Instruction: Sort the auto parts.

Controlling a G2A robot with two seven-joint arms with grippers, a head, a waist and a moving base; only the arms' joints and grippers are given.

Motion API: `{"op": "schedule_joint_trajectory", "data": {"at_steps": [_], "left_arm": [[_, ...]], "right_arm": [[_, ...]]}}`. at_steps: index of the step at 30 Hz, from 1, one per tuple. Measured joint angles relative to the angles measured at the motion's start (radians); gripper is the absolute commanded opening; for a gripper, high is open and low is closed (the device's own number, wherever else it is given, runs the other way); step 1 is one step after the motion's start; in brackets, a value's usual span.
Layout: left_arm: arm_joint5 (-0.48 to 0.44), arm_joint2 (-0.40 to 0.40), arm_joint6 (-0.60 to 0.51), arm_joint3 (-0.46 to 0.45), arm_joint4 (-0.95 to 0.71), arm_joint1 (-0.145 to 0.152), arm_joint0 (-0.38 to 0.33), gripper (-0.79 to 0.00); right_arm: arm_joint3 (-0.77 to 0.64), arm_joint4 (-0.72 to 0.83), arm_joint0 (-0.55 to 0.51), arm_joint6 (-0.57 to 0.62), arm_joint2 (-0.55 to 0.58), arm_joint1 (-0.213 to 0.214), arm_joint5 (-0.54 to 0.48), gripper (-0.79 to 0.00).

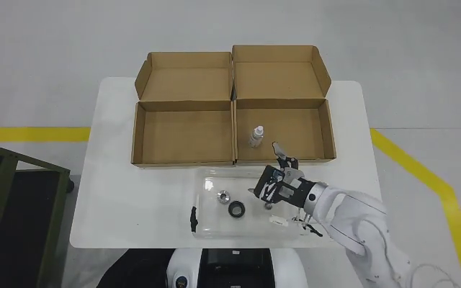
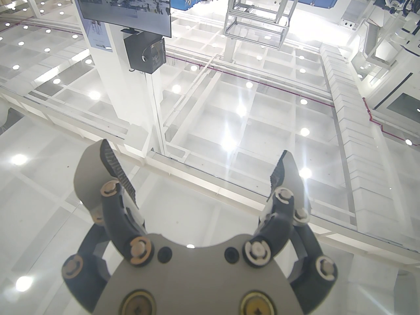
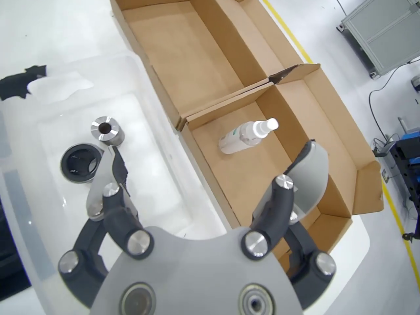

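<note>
Holds the right gripper (image 3: pixel 213 152) spread wide, metal cylinder (image 3: pixel 106 131) and black ring (image 3: pixel 80 167) just beside one fingertip, spray bottle (image 3: pixel 244 136) beyond, between both. Points the left gripper (image 2: pixel 195 152) upward, fingers also spread.

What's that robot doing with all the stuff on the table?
The robot is sorting parts. Its right gripper hangs open above the edge of the clear tray, where a metal cylinder and a black ring lie. A spray bottle is in one cardboard box. The left gripper is open too, pointing up at the ceiling.
</note>
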Motion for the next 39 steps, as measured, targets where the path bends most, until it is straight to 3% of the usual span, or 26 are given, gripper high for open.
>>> {"op": "schedule_joint_trajectory", "data": {"at_steps": [8, 21, 28, 39], "left_arm": [[0.0, 0.0, 0.0, 0.0, 0.0, 0.0, 0.0, 0.0], [0.0, 0.0, 0.0, 0.0, 0.0, 0.0, 0.0, 0.0], [0.0, 0.0, 0.0, 0.0, 0.0, 0.0, 0.0, 0.0], [0.0, 0.0, 0.0, 0.0, 0.0, 0.0, 0.0, 0.0]], "right_arm": [[-0.037, -0.056, -0.093, -0.044, 0.025, 0.023, -0.159, 0.0], [0.032, -0.13, -0.129, -0.063, 0.045, 0.042, -0.184, 0.0], [0.054, -0.137, -0.116, -0.015, 0.028, 0.045, -0.177, -0.114], [0.103, -0.152, -0.078, 0.071, -0.03, 0.045, -0.147, -0.228]]}}
